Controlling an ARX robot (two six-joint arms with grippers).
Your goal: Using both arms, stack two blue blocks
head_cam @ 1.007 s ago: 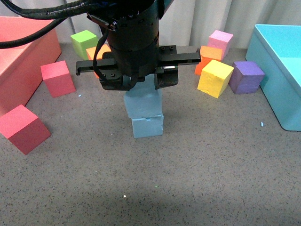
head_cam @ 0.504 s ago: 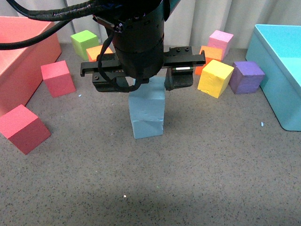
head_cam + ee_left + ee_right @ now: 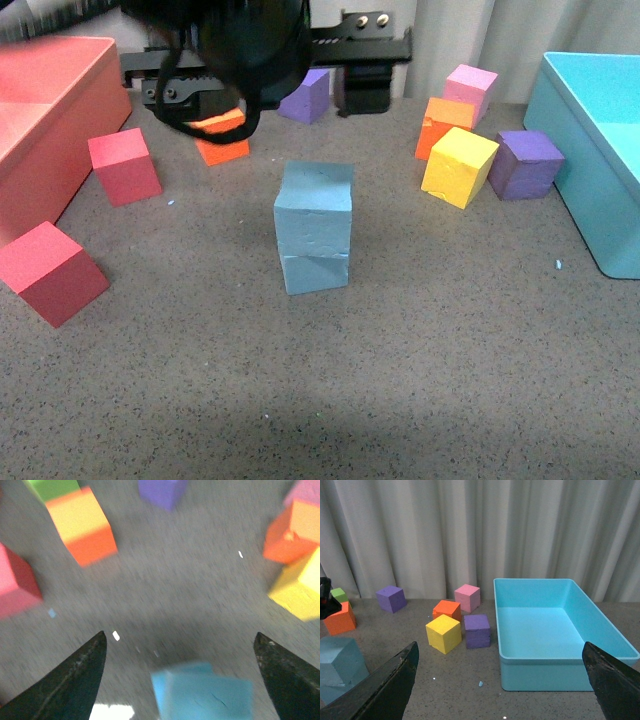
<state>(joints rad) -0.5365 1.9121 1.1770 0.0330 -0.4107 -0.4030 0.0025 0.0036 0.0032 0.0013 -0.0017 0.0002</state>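
Observation:
Two sky-blue blocks stand stacked in the middle of the table, the upper blue block (image 3: 315, 203) resting a little askew on the lower blue block (image 3: 315, 270). My left gripper (image 3: 262, 92) hangs open above and behind the stack, touching neither block. In the left wrist view the upper block's top (image 3: 205, 695) shows below the open left gripper (image 3: 180, 633), with nothing between the fingers (image 3: 75, 680). My right gripper (image 3: 500, 643) is open and empty, off to the side, with the stack (image 3: 340, 662) at that picture's edge.
A turquoise bin (image 3: 600, 150) stands at the right and a salmon-red bin (image 3: 50, 100) at the left. Loose cubes lie around: red ones (image 3: 123, 165) (image 3: 50, 272), orange (image 3: 222, 140), purple (image 3: 525, 163), yellow (image 3: 458, 165), pink (image 3: 470, 85).
The left gripper was round the upper blue block, then lifted up and back away from the stack. The upper block stays on the lower one.

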